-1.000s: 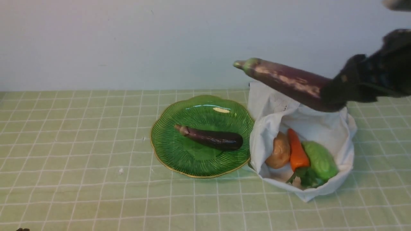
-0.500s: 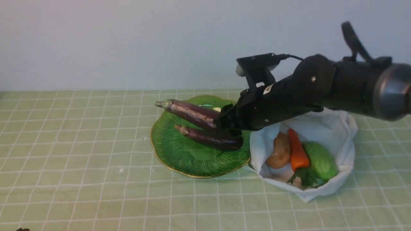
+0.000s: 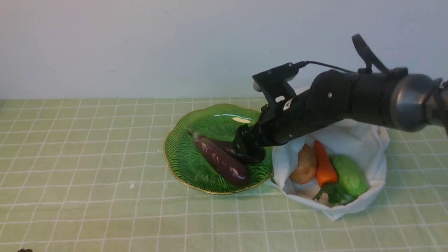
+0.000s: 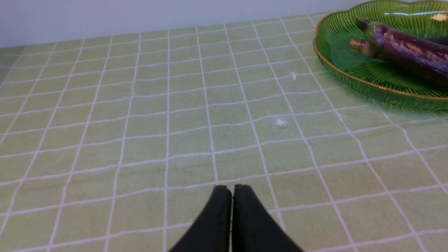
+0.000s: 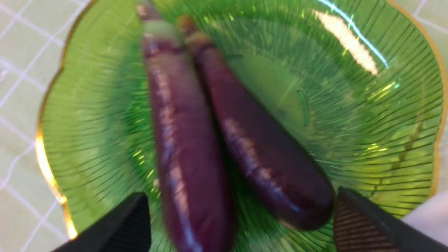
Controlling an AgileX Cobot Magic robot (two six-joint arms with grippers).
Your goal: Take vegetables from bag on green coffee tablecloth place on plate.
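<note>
Two dark purple eggplants lie on the green glass plate: one in front, the other partly behind my right gripper. In the right wrist view both eggplants lie side by side between the wide-open fingers. My right gripper is open just above the plate's right side, holding nothing. The white bag right of the plate holds a tan potato, an orange carrot-like piece and a light green gourd. My left gripper is shut and empty, low over the green tablecloth.
The plate with an eggplant shows at the far right of the left wrist view. Small white crumbs lie on the cloth. A plain pale wall runs behind the table.
My right arm swung the second eggplant from above the bag over to the plate, lowered, and let it go; it now lies in front of the first eggplant.
</note>
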